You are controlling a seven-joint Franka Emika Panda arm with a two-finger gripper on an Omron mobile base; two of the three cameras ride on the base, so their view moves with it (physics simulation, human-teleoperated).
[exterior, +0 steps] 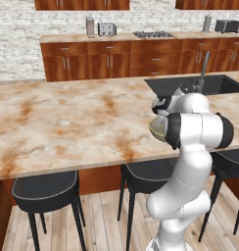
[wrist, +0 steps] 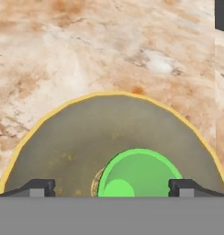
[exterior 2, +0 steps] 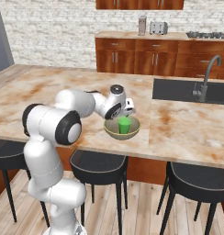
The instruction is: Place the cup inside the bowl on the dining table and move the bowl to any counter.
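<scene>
End effector (wrist: 112, 187) open above cup (wrist: 137, 174) in bowl (wrist: 77, 133).

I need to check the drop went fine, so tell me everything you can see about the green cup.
The cup is a small bright green tumbler, plastic-looking, handleless and slightly tapered. It stands upright with its mouth open upward inside the bowl, resting on the bowl's floor. The hand view looks down into its empty interior. The gripper hangs just above it with jaws wide on either side, not touching it.

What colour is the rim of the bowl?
Yellow, around an olive-tan inside; the bowl shows it best in the hand view, with the green cup inside.
</scene>
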